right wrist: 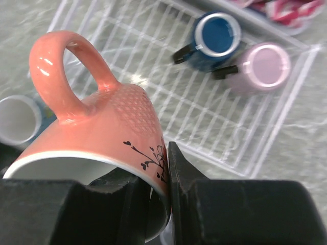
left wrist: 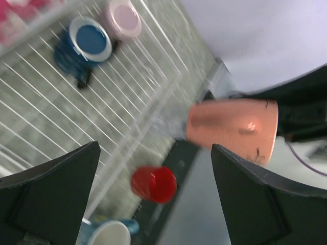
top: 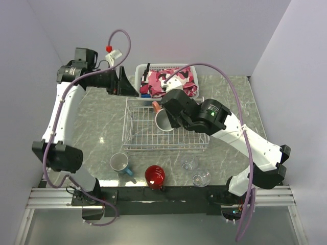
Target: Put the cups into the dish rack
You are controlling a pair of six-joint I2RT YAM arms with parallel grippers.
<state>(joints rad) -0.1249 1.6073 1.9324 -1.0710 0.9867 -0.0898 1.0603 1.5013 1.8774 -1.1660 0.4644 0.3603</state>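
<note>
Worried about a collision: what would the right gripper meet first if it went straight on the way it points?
Probably the bare wire floor of the dish rack, the held terracotta mug touching first; the navy mug and pink mug sit farther off. Depth is unclear.

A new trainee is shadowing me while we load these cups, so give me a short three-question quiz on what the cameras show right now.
1. True or false: the left gripper is holding a cup.
2. The right gripper grips the terracotta mug by its: A) handle B) rim C) base.
3. How many cups sit inside the dish rack?
Key: 1 false, it is open and empty. 2 B. 3 two, the navy mug and the pink mug.
</note>
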